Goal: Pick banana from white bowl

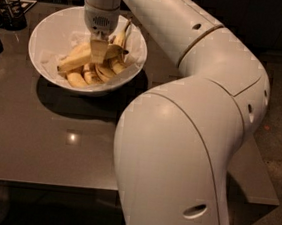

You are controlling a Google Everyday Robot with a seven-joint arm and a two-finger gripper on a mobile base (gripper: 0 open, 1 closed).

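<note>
The white bowl stands at the back left of the grey table. In it lies the long pale-yellow banana, slanting from lower left to upper right over a bunch of shorter curved bananas. My gripper reaches straight down from the white arm into the bowl and sits on the middle of the long banana, touching it. The part of the banana under the gripper is hidden.
My bulky white arm fills the right and front of the view and hides much of the table. A dark holder with utensils stands at the back left corner, beside the bowl.
</note>
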